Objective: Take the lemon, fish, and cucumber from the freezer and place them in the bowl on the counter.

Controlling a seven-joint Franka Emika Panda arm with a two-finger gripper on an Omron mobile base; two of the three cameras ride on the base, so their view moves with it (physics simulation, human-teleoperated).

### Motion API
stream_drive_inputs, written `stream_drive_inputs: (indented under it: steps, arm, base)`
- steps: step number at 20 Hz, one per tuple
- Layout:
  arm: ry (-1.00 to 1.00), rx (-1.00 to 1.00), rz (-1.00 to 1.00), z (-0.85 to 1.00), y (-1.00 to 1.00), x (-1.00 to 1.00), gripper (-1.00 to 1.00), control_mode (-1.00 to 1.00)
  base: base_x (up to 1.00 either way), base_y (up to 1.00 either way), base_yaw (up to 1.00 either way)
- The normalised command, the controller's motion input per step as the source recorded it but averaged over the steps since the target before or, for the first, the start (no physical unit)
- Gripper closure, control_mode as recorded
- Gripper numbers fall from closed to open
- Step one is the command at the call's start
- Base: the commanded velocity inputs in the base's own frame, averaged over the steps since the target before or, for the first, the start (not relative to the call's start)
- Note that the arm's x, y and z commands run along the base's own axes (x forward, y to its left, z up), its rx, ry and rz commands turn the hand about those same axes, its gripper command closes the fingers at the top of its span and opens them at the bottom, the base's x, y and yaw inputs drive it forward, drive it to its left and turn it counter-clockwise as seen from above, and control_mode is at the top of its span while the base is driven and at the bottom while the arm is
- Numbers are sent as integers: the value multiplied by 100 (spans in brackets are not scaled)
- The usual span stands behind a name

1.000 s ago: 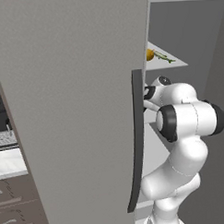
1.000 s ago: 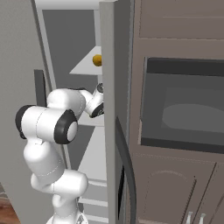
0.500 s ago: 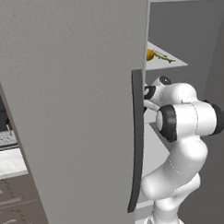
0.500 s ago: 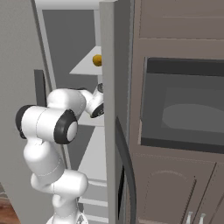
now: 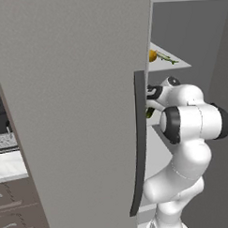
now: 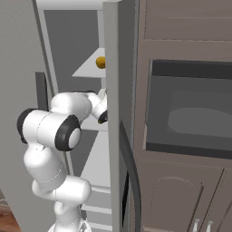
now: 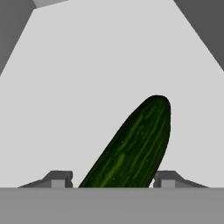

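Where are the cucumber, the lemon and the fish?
cucumber [image 7: 131, 144], hand view, middle of its green body.
lemon [image 5: 152, 56], left base view, its visible round side.
fish [image 5: 166, 58], left base view, middle of its thin body.

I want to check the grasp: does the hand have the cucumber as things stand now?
Probably yes. In the hand view the cucumber is held over the pale freezer shelf between the two fingertips of the hand, with nothing in front of it. The jaws look closed on it.

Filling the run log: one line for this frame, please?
phase: holding cucumber | gripper: closed, fingertips either side of it, over freezer shelf | lemon: upper shelf
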Motion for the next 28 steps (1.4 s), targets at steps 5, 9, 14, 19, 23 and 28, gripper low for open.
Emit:
stream_drive_inputs:
  steps: [5,9,14,19,23,28]
  arm:
    - [0,-1,0,8,-3,-46,100,-100]
    - [0,-2,0,32,0,-42,100,-100]
    - [0,-3,0,38,0,-42,100,-100]
    - [0,-3,0,41,0,-39,100,-100]
    - [2,-3,0,45,0,-38,100,-100]
    - [2,-5,0,36,1,-45,100,-100]
  base:
    - [0,0,0]
    - [0,0,0]
    - [0,0,0]
    - [0,0,0]
    - [0,0,0]
    - [0,0,0]
